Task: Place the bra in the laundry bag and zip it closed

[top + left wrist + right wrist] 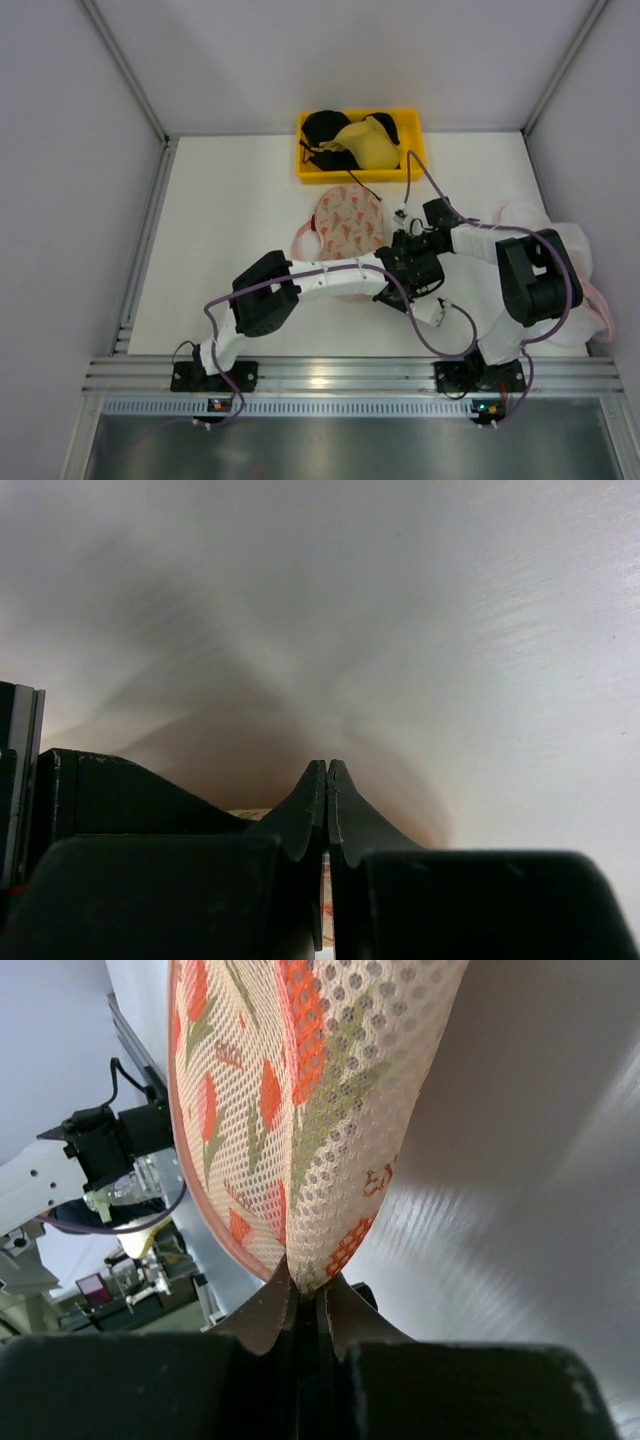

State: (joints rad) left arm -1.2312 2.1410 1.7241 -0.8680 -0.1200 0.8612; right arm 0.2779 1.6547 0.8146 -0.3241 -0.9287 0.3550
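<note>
**Laundry bag pinched at its edge by the right jaws**

In the right wrist view, the right jaws are seen fully closed on the laundry bag (300, 1110). Its printed mesh and pink trim are nipped between the fingertips (262, 1312) and rise from them as a taut, curved sheet.

From above, the laundry bag (348, 220) is seen as a rounded, printed shape over the middle of the worktop (230, 220). It lies just on the near side of a yellow bin (412, 128), and both wrists are gathered at its right edge.

The left jaws are closed as well, with the fingertips (308, 802) pressed together above bare worktop. A thin sliver of cream and red shows low in the gap between them, but it cannot be told whether anything is gripped there.

Black bras (322, 128) and a yellow bra (365, 145) are piled in the bin. A heap of white bags (572, 250) lies on the right side of the worktop, partly beneath the right arm.
</note>
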